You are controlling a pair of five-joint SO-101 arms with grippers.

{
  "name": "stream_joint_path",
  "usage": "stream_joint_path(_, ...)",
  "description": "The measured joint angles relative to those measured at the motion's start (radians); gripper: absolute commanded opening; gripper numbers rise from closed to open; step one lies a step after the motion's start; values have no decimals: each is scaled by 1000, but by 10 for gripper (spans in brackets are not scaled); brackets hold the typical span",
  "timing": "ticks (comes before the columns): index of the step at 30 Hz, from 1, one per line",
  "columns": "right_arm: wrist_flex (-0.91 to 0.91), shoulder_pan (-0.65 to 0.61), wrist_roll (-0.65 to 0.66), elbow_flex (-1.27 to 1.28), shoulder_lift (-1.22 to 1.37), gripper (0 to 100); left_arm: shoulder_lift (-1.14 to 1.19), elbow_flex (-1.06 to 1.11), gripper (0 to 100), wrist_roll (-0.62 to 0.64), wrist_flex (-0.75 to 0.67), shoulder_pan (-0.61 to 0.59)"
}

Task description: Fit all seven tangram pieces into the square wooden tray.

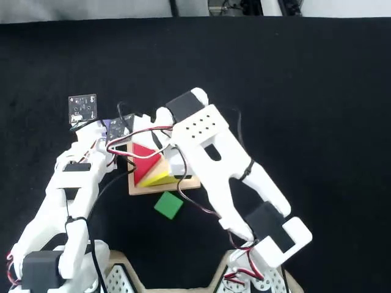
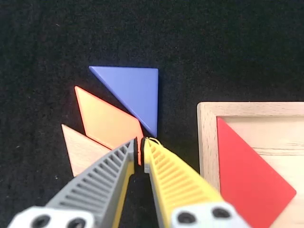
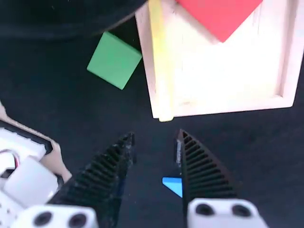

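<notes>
The square wooden tray (image 2: 206,137) holds a red triangle (image 2: 247,171) and a yellow piece (image 3: 159,57) along one rim. Outside it lie a blue triangle (image 2: 133,92), an orange parallelogram (image 2: 107,118) and a pale wooden triangle (image 2: 83,152), all touching. My left gripper (image 2: 141,142) is shut, empty, over the orange parallelogram's corner, and a sliver of orange shows between the jaws. My right gripper (image 3: 154,137) stands open just off the tray's rim, with a small blue piece (image 3: 173,186) beside one finger. A green square (image 1: 168,204) lies on the mat in front of the tray (image 1: 162,188).
The right arm (image 1: 208,140) hangs over the tray's right half and hides it from above. A small dark board (image 1: 82,108) stands at the left. Black mat stretches to the back and right. The arm bases (image 1: 250,274) sit at the near edge.
</notes>
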Motion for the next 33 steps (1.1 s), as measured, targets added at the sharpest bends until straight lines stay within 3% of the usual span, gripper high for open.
stream_joint_path(25, -232, -29, 28, 229, -11, 136, 0, 0, 54, 0, 0, 0)
stream_joint_path(30, -313, -29, 28, 298, -11, 14, 0, 0, 54, 0, 0, 0)
stream_joint_path(33, -356, -29, 28, 301, -11, 26, 0, 0, 54, 0, 0, 0)
